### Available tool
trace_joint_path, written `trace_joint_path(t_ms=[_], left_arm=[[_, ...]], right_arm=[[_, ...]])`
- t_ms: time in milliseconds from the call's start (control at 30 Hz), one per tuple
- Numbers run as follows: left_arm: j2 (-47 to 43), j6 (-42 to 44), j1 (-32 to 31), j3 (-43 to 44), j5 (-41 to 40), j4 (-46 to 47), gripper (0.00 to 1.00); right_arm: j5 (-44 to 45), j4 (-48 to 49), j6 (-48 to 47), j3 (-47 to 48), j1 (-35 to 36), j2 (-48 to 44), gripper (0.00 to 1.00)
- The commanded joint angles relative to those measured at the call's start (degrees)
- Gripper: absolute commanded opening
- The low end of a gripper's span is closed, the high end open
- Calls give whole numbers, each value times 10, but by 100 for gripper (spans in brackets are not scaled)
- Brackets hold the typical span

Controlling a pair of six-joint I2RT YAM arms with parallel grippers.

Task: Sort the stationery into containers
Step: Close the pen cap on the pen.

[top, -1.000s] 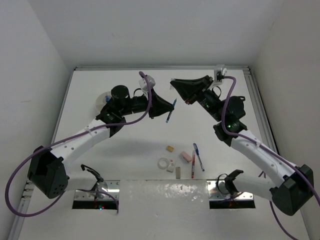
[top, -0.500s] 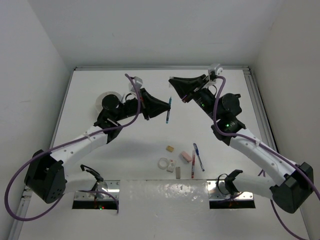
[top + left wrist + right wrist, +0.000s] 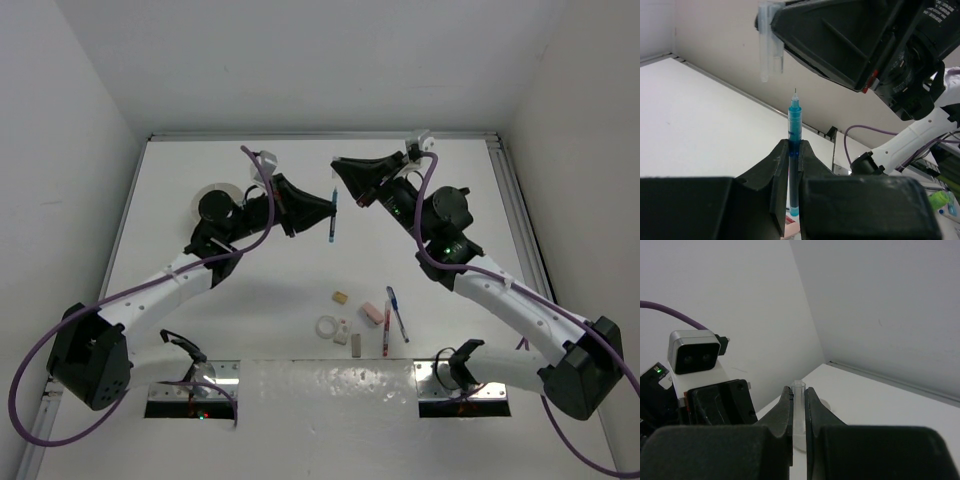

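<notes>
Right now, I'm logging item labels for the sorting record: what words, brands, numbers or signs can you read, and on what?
None can be read in any view.
The blue pen and the clear cap show no print.
The loose stationery in the top view is too small to tell.

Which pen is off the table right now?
The blue pen clamped in the left gripper, uncapped; the other blue pen and the red pen lie on the table.
</notes>
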Motion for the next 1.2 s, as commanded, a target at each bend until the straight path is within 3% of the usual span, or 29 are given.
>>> trace_joint_path(t_ms=[0,1167], left_arm=[[-14,-7,12,-5,-21,8,0],[-4,40,11,13,-9,-4,0]], right_arm=[[4,20,12,14,4,-11,0],[19,5,20,-18,22,-11,0]])
